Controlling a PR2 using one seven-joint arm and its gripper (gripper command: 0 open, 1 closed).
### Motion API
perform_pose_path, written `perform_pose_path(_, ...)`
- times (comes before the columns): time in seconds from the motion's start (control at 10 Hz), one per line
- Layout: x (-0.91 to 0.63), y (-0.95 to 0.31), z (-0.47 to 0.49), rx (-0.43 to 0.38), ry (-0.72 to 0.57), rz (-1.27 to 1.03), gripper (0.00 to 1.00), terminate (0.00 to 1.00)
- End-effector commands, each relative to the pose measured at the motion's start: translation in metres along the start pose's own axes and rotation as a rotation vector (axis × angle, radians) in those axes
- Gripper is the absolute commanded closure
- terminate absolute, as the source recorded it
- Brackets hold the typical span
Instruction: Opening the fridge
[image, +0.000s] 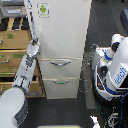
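Observation:
The fridge (62, 30) is a tall cream unit in the middle of the exterior view. Its large upper door carries a small green-logo sticker (43, 9). Below it are two drawers with curved silver handles, the upper (60, 63) and the lower (61, 81). My arm (22, 75) rises from the lower left. My gripper (33, 47) is at the lower left edge of the upper door, touching or very close to it. The fingers are too small and blurred to tell whether they are open or shut.
A tan wooden drawer cabinet (12, 45) stands directly left of the fridge, behind my arm. A white and blue robot body (116, 67) with cables (89, 62) stands on the exterior view's right. The floor (100, 20) is dark grey.

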Motion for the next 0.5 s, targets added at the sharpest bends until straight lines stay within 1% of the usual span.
perform_pose_path(0.1, -0.040, -0.016, 0.007, -0.033, 0.001, -0.072, 1.00, 0.00)
perform_pose_path(0.4, -0.138, -0.076, 0.092, -0.062, -0.068, -0.274, 1.00, 0.00)
perform_pose_path(0.5, -0.178, -0.111, 0.134, -0.100, -0.111, -0.343, 1.00, 0.00)
